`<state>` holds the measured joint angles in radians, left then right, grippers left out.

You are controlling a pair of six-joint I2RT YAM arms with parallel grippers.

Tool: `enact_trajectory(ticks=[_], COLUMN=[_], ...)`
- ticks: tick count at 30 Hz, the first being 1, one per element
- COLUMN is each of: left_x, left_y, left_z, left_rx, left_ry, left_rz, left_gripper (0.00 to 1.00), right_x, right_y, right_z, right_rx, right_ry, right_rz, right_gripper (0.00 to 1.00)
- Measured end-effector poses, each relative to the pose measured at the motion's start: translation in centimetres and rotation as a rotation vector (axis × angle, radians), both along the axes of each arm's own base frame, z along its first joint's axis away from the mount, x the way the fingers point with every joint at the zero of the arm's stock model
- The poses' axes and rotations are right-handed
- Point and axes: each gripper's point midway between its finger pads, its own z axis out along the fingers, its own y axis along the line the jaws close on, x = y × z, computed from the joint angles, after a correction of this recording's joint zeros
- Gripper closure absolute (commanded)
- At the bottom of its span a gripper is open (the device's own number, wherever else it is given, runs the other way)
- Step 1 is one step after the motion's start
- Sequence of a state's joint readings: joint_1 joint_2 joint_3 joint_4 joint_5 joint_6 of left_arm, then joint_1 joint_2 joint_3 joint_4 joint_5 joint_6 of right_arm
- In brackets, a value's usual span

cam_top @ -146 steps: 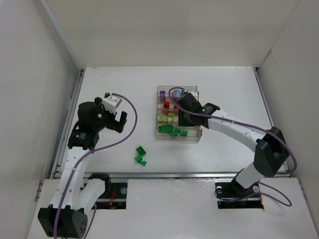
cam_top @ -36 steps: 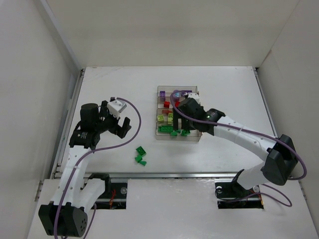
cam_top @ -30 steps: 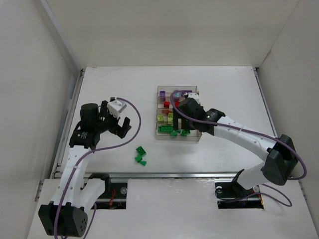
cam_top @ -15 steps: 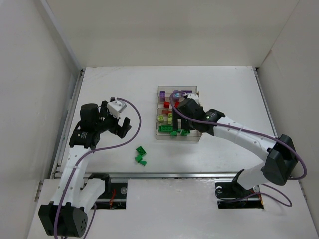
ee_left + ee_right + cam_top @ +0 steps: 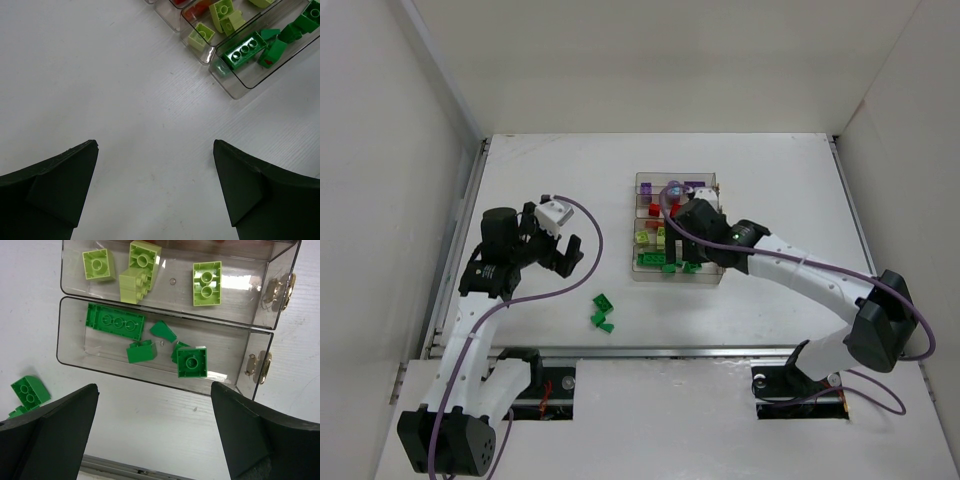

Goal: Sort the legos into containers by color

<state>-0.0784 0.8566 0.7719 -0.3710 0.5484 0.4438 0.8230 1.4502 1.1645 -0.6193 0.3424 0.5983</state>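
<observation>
Looking down on a clear tray (image 5: pixel 708 180) split into four long compartments. Lying inside the tray, from its far side to its near side: purple legos (image 5: pixel 646 187), red legos (image 5: pixel 656 209), lime legos (image 5: pixel 207 276), then dark green legos (image 5: pixel 116 322) in the nearest compartment. Outside it, on the table (image 5: pixel 550 170) just off the tray's near left corner: a small cluster of loose dark green bricks (image 5: pixel 602 312). Poised above the tray's lime and dark green compartments, the right gripper (image 5: pixel 154 387), jaws spread wide with nothing between them. Well to the left of the tray, over bare table, the left gripper (image 5: pixel 154 150), likewise released and carrying nothing, with only the tray's near corner at the edge of its wrist view.
</observation>
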Motion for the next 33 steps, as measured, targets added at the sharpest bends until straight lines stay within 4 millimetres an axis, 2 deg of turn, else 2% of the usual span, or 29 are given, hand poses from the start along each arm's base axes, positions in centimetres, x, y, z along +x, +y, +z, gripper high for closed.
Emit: enact_trajectory(ticks=[3,5,8,11,14,17,18,21,26,30,33], left_x=[0.4,0.8,1.7,2.6,3.1,3.3,3.3,3.2,2.7,2.6,2.6], left_y=[0.2,0.3,1.1,2.5,4.3,6.2,6.9,8.9,11.4,11.7,11.7], left_z=[0.3,0.6,1.1,1.5,1.5,1.8,2.0,2.7,3.1,3.0,3.0], left_rx=[-0.021,-0.04,-0.083,-0.116,-0.13,-0.144,-0.149,-0.168,-0.189,-0.196,-0.202], left_ry=[0.002,0.001,0.002,0.006,0.009,-0.004,-0.013,-0.041,-0.066,-0.063,-0.06], left_rz=[0.038,0.076,0.185,0.328,0.48,0.617,0.661,0.783,0.933,0.96,0.964], left_gripper=[0.01,0.01,0.01,0.01,0.01,0.01,0.01,0.01,0.01,0.01,0.01], right_x=[-0.4,-0.7,-1.6,-2.8,-4.5,-6.3,-7.0,-8.6,-7.9,-6.8,-6.6], right_y=[0.7,1.9,4.4,7.8,12.0,15.9,17.0,18.9,21.3,23.7,23.9], right_z=[0.2,0.6,1.0,1.0,0.3,-1.3,-1.9,-4.0,-6.5,-7.6,-8.6], right_rx=[-0.013,-0.015,-0.029,-0.052,-0.086,-0.107,-0.105,-0.105,-0.111,-0.117,-0.134], right_ry=[-0.006,-0.018,-0.041,-0.061,-0.074,-0.067,-0.059,-0.016,0.03,0.036,0.051], right_rz=[0.021,0.052,0.136,0.245,0.385,0.522,0.564,0.643,0.66,0.657,0.648], right_gripper=[0.01,0.02,0.03,0.05,0.06,0.09,0.13,0.19,0.23,0.27,0.31])
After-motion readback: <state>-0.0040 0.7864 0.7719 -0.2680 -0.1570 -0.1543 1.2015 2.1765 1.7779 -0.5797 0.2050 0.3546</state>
